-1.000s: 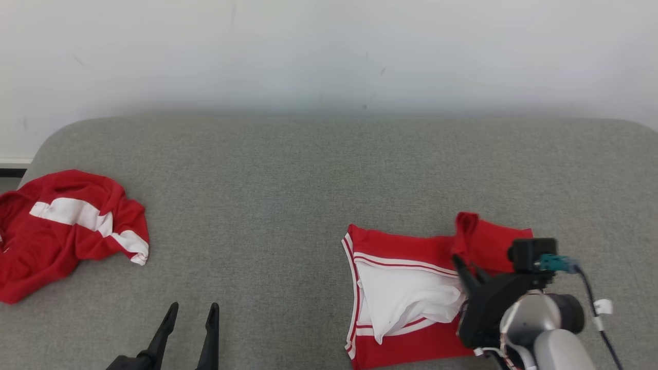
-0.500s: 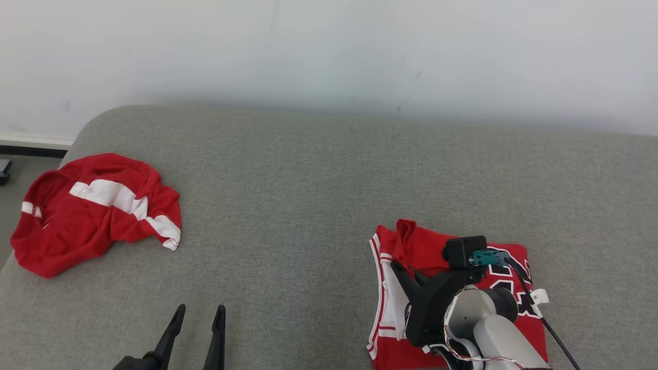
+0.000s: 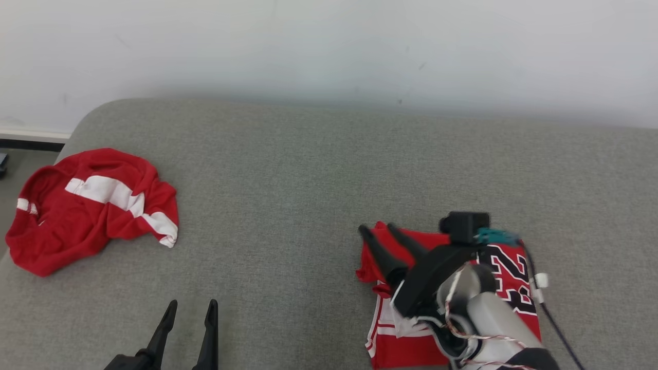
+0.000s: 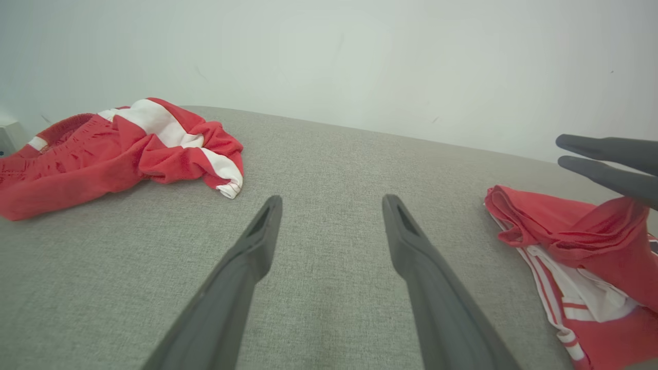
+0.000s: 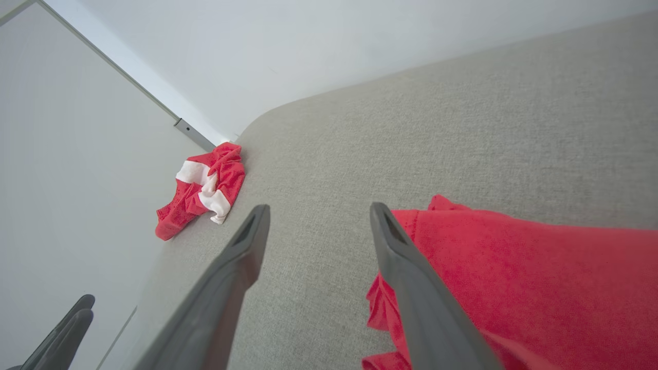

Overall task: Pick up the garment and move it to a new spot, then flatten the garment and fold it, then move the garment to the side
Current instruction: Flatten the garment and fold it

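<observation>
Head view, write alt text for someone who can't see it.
The right gripper, jaws open, is poised at the left edge of a folded red jersey on a grey cushioned surface. The left gripper rests open at lower left, and a crumpled red-and-white garment lies at the far left.

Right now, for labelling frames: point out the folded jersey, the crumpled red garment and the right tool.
folded jersey [image 3: 514, 262], head view, on its black number.
crumpled red garment [image 3: 61, 236], head view, red cloth below the stripe.
right tool [image 3: 377, 227], head view, between its fingertips.
</observation>
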You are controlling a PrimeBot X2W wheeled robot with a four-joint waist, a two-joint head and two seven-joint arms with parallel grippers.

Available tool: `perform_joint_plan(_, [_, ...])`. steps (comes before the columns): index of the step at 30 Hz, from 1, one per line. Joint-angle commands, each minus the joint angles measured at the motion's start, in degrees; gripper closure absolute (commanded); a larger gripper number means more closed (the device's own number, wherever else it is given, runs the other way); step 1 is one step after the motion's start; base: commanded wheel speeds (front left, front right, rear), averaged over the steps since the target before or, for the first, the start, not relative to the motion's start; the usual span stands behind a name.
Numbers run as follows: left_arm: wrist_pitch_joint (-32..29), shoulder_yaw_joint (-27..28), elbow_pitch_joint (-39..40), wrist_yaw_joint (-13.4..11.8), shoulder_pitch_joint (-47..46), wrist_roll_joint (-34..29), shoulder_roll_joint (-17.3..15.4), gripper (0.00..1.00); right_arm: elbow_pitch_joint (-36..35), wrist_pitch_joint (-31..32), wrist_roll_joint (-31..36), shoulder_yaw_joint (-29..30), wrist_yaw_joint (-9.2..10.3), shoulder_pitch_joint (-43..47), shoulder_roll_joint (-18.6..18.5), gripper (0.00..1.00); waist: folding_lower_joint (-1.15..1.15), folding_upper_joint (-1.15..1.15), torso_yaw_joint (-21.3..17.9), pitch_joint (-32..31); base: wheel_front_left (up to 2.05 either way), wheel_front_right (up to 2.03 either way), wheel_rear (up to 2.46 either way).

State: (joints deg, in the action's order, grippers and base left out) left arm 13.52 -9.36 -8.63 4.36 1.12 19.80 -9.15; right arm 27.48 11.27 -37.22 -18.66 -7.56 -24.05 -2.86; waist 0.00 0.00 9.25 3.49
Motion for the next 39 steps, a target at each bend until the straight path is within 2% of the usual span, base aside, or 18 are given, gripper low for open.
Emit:
perform_joint_plan(1, [0.20,0.22,0.07,-0.23,0.23,0.26,-0.02,0.00,-1.70,-0.40,1.68,1.62,0.13,0.14,-0.02,0.00,0.00,0.00,-0.84,-0.22,0.00,0.00,0.00])
perform_joint_plan(7, [0.59,-0.01,0.20,-0.30,0.37,0.39,0.09,0.00,-8.89,0.98,16.86,14.61,0.13,5.12,-3.34,0.00,0.00,0.00,-1.95,-0.28,0.00,0.00,0.00])
perform_joint_plan(10, [0.67,-0.33,0.03,-0.16,-0.27,0.45,0.11,0.00,-11.34,2.67,22.90,18.78,0.12,7.68,-3.56,0.00,0.00,0.00,-1.90,-0.03,0.00,0.00,0.00])
perform_joint_plan(13, [0.67,-0.54,-0.18,0.00,-0.88,0.49,-0.02,0.00,-12.70,3.43,27.56,19.57,0.12,10.35,-4.61,0.00,0.00,0.00,-1.68,0.25,0.00,0.00,0.00])
perform_joint_plan(17, [0.73,-0.55,-0.44,-0.05,-1.07,0.68,-0.33,0.00,-12.23,3.81,29.95,18.51,0.13,12.34,-4.42,0.00,0.00,0.00,-1.44,0.52,0.00,0.00,0.00])
perform_joint_plan(23, [0.90,-0.64,-0.70,-0.29,-0.94,0.62,-0.68,0.00,-13.27,1.02,31.87,19.07,0.13,14.25,-2.75,0.00,0.00,0.00,-1.15,-0.37,0.00,0.00,0.00])
perform_joint_plan(31, [1.32,-0.29,-0.70,-0.86,1.34,0.56,-0.64,0.00,-19.58,-9.01,34.83,24.42,0.13,21.40,-0.28,0.00,0.00,0.00,-2.20,-4.03,0.00,0.00,0.00])
perform_joint_plan(35, [1.51,0.13,-0.74,-1.24,2.55,0.12,-0.50,0.00,-21.55,-15.18,31.70,28.26,0.13,25.59,0.06,0.00,0.00,0.00,-3.24,-5.85,0.00,0.00,0.00])
perform_joint_plan(39, [1.65,0.62,-0.72,-1.26,3.05,-0.14,-0.34,0.00,-21.58,-18.35,30.15,27.80,0.13,27.53,0.06,0.00,0.00,0.00,-3.97,-6.85,0.00,0.00,0.00])
